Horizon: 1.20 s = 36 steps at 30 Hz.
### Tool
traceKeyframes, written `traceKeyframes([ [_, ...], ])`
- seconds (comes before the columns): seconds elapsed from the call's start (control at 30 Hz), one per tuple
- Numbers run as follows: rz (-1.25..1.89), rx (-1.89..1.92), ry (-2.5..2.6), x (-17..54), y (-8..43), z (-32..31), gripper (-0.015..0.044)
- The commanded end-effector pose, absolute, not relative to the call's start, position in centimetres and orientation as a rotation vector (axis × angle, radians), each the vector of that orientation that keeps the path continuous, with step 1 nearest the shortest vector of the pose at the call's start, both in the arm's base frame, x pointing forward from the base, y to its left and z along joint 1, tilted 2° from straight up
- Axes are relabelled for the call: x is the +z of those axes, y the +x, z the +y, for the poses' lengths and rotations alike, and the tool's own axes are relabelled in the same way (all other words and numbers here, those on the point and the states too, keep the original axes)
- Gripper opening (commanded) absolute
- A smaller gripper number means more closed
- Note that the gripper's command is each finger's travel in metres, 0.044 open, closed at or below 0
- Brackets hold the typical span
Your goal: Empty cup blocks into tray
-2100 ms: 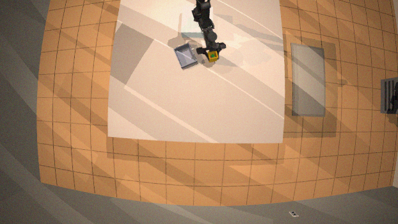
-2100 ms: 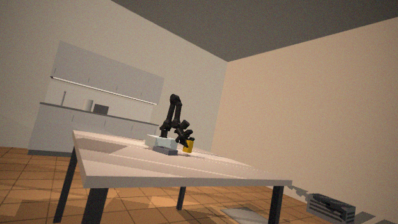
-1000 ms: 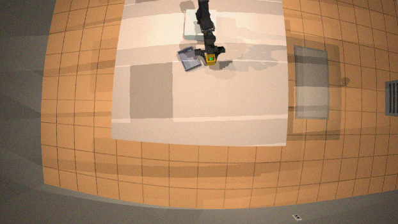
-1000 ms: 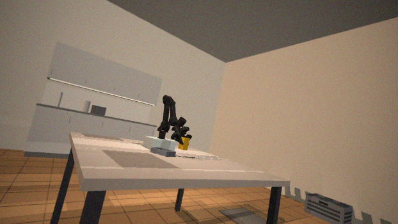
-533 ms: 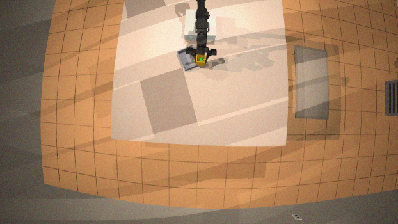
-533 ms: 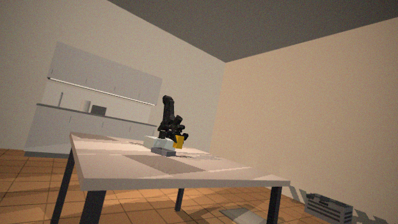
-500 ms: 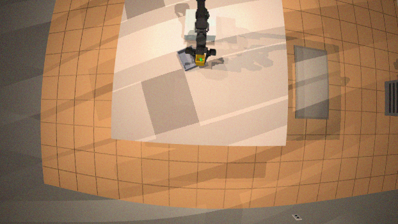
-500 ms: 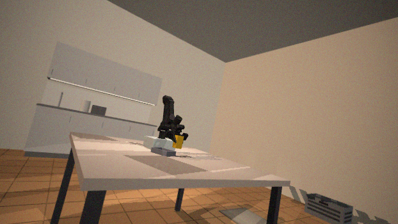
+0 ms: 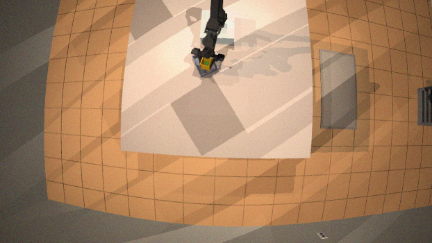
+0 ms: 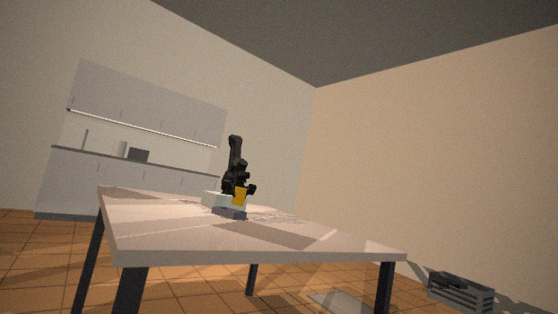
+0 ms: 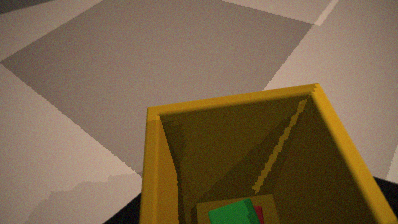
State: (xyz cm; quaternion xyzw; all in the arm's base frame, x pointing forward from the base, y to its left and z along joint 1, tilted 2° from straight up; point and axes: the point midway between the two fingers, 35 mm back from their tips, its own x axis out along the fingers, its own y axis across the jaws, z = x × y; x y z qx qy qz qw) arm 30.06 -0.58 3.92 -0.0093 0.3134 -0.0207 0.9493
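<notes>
With my fingers (image 9: 208, 55) (image 10: 245, 186) pinching the cup (image 9: 204, 62) (image 10: 239, 196) (image 11: 153, 170) above the tray (image 9: 209, 73) (image 10: 229, 213), green and red blocks (image 11: 232, 212) inside it, I judged it best to centre its mouth over the tray, then tip slowly and fully.

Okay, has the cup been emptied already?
No, a green block and a bit of red still show inside the yellow cup.
</notes>
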Motion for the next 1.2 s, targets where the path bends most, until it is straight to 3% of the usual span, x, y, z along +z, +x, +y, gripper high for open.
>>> traceKeyframes([
  [0.0, 0.624, -0.094, -0.005, 4.6, 30.3, -2.4, 0.0],
  [1.17, 0.566, -0.31, 0.585, 4.2, 30.5, -3.5, 0.0],
])
